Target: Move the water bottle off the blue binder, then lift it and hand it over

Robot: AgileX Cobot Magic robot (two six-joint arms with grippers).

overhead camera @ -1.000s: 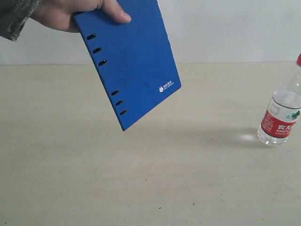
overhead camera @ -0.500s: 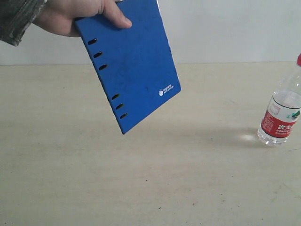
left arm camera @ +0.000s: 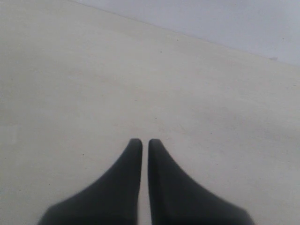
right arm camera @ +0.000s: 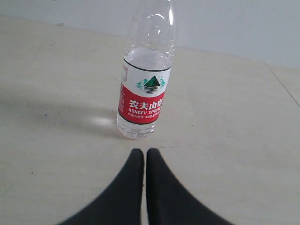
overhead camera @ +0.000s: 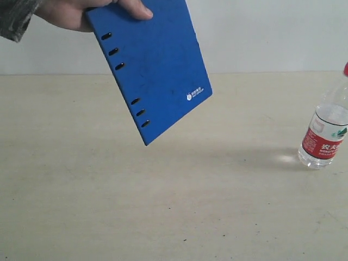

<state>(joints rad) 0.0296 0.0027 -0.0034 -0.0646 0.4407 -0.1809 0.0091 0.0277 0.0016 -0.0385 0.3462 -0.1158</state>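
Lifted slightly: blue binder (overhead camera: 155,65); water bottle (overhead camera: 324,136) upright.

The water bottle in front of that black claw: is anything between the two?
Nothing visible. In the right wrist view only bare table lies between the right gripper, jaws closed, and the upright water bottle. The blue binder is well away from the bottle, held above the table by a person's hand.

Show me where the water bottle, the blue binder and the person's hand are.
water bottle (right arm camera: 140,108): right wrist view, on its red label.
blue binder (overhead camera: 155,65): exterior view, middle of its cover.
hand (overhead camera: 70,12): exterior view, on its back.
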